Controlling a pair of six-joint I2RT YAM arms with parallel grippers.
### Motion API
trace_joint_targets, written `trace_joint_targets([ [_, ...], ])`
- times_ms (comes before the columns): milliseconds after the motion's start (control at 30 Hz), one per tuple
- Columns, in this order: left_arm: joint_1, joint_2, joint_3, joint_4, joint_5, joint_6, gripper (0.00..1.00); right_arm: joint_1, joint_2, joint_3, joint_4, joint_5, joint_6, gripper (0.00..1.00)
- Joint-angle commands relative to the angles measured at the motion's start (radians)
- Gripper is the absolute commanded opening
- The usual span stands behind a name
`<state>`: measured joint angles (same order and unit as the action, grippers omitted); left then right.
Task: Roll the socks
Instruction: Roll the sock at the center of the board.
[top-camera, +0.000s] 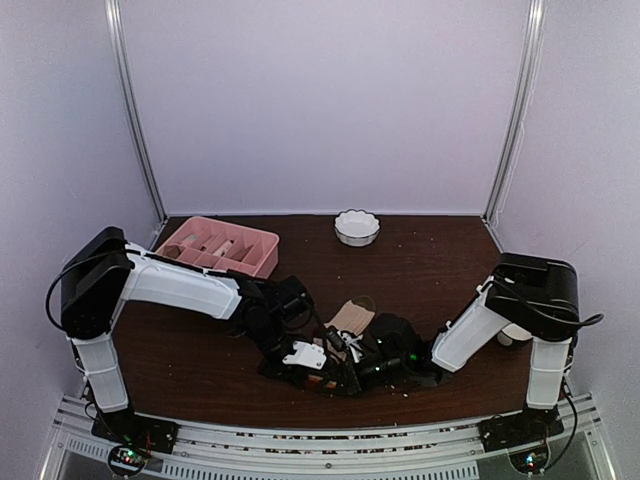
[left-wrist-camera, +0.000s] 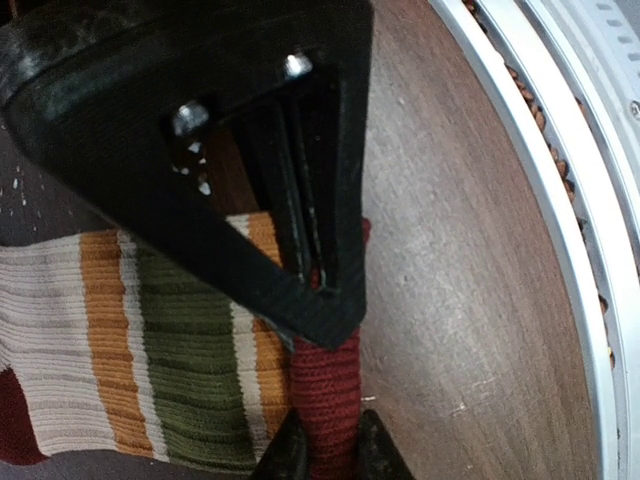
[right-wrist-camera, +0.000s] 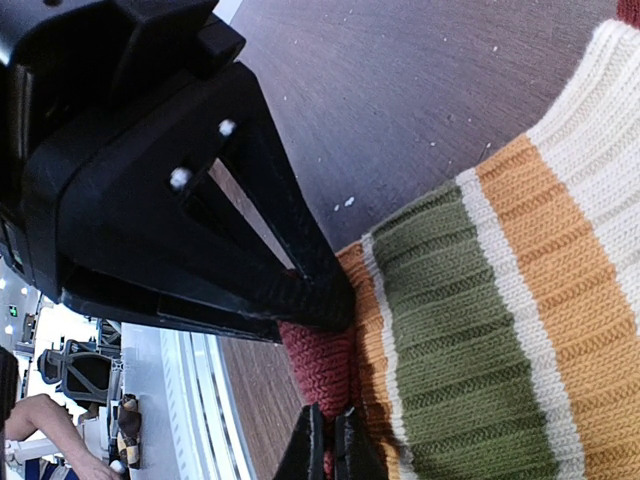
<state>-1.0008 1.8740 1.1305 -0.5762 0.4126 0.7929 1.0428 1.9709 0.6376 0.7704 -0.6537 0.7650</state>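
The cream ribbed knit sock with orange and olive-green stripes and a dark red cuff edge (left-wrist-camera: 180, 340) lies flat on the dark brown wooden table (top-camera: 430, 260), close to its near edge and between the two arms. The left gripper (left-wrist-camera: 325, 385) is clenched on the dark red cuff edge, which is bunched into a thick ridge between its black fingers. The right gripper (right-wrist-camera: 325, 370) pinches the same red edge from the other side, its jaws pressed tight on the knit, with the striped band spreading away beside it. In the overhead view both wrists meet low over the table, and the plain cream part of the sock (top-camera: 352, 316) shows just behind them. At the far side of the table stand a pink plastic compartment tray (top-camera: 222, 245) and, well apart from it, a white scalloped bowl (top-camera: 357, 227).
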Motion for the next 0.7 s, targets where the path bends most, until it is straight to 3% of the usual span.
trace_joint_targets([
  [0,0.016,0.024,0.033,-0.021,0.054,-0.018,0.16,0.001,0.095,-0.042,-0.291,0.093,-0.025,0.0],
  [67,0.026,0.038,0.045,-0.036,0.073,-0.027,0.08,0.002,0.081,-0.051,-0.261,0.098,-0.023,0.06],
  [133,0.049,0.07,0.081,-0.086,0.104,-0.042,0.02,0.001,0.047,-0.069,-0.246,0.127,-0.036,0.32],
  [167,0.062,0.094,0.106,-0.117,0.126,-0.049,0.01,0.002,0.025,-0.078,-0.243,0.149,-0.047,0.37],
  [267,0.109,0.16,0.187,-0.213,0.189,-0.07,0.0,0.003,-0.053,-0.107,-0.25,0.23,-0.092,0.44],
  [333,0.129,0.193,0.214,-0.255,0.21,-0.08,0.0,0.006,-0.1,-0.121,-0.264,0.278,-0.121,0.55],
  [367,0.133,0.207,0.225,-0.271,0.212,-0.082,0.0,0.005,-0.123,-0.132,-0.265,0.301,-0.131,0.67],
  [400,0.135,0.218,0.233,-0.285,0.215,-0.085,0.0,0.006,-0.141,-0.143,-0.271,0.325,-0.143,0.96],
  [433,0.136,0.229,0.239,-0.294,0.22,-0.093,0.0,0.006,-0.16,-0.152,-0.283,0.353,-0.152,1.0],
  [667,0.15,0.297,0.321,-0.375,0.254,-0.137,0.0,0.017,-0.299,-0.238,-0.358,0.59,-0.178,1.0],
])
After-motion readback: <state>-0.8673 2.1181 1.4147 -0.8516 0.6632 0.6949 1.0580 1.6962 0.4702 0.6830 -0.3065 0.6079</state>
